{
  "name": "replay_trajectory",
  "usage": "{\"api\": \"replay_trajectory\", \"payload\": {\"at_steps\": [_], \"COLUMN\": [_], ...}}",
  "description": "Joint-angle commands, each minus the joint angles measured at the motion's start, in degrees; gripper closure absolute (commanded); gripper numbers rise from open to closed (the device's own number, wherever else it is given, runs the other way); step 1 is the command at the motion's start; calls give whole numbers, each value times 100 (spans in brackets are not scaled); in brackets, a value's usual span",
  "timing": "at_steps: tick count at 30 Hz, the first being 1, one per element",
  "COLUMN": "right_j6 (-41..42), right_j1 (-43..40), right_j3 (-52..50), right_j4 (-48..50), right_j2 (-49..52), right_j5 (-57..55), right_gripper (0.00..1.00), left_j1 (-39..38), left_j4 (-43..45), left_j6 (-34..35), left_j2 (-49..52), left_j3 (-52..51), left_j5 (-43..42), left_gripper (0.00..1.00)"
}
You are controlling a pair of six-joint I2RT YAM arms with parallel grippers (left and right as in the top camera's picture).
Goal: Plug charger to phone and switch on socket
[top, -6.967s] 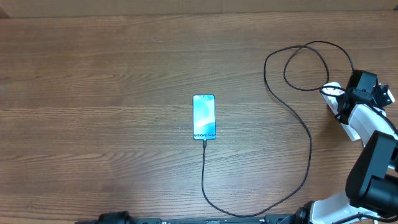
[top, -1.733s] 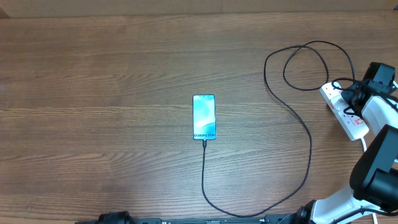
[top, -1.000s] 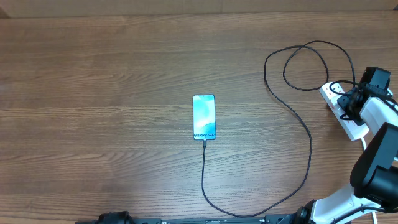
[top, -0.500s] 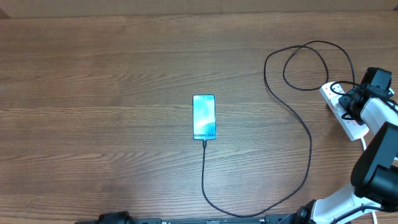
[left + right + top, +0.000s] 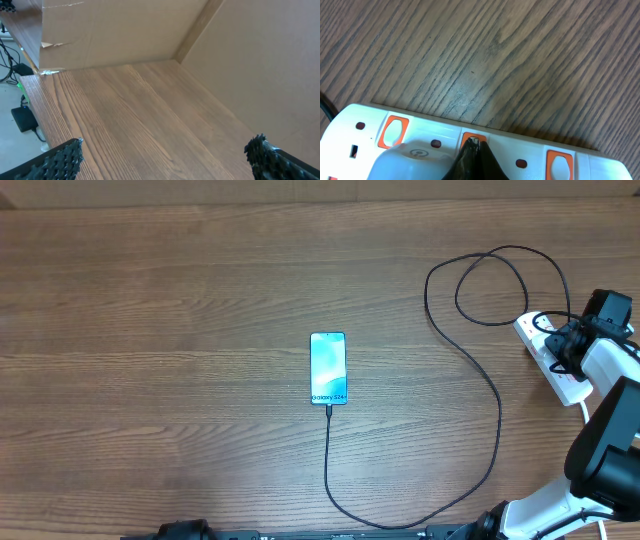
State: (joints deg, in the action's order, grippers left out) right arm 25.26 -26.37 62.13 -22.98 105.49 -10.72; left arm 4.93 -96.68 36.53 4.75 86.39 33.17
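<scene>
At the left, the left arm's jaws stand wide apart over the bare desk (image 5: 140, 125), holding nothing. Mid-desk lies the phone (image 5: 328, 368), screen up, with the charger (image 5: 327, 460) running from its near end, sweeping right and looping toward the socket (image 5: 548, 350) at the far right edge. There the right arm's jaws, pressed together, bear tip-first on one red switch (image 5: 466, 136). The narrow tip could skid off the small rocker, or shove the unanchored socket along the desk instead of tipping it. A shove like that may drag the cable and work the plug out of the phone. No container is in view.
</scene>
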Motion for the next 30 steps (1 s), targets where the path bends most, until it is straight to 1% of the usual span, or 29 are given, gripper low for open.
{"api": "replay_trajectory", "payload": {"at_steps": [1,11,16,18,24,27,30], "right_j6": [0,52,844,1075,1246,1224,1200], "right_j1": [310,428,422,424,590,914,1222], "right_j3": [-142,-131,-52,-50,-52,-52,-52], "right_j4": [-162,-487,-1132,-1316,-1764,-1897,-1963], "right_j2": [72,70,-203,-439,-1338,-1821,-2052], "right_j5": [831,745,-396,-577,-284,-63,160], "right_gripper": [96,96,96,96,96,96,96], "left_j1": [42,42,42,42,33,79,164], "left_j4": [-9,-9,-9,-9,-9,-9,-9], "left_j6": [76,76,76,76,76,76,76], "left_j2": [-79,-79,-79,-79,-87,-177,-396], "left_j3": [-2,-2,-2,-2,-2,-2,-4], "left_j5": [22,22,22,22,24,22,24], "left_gripper": [0,0,0,0,1,0,0]}}
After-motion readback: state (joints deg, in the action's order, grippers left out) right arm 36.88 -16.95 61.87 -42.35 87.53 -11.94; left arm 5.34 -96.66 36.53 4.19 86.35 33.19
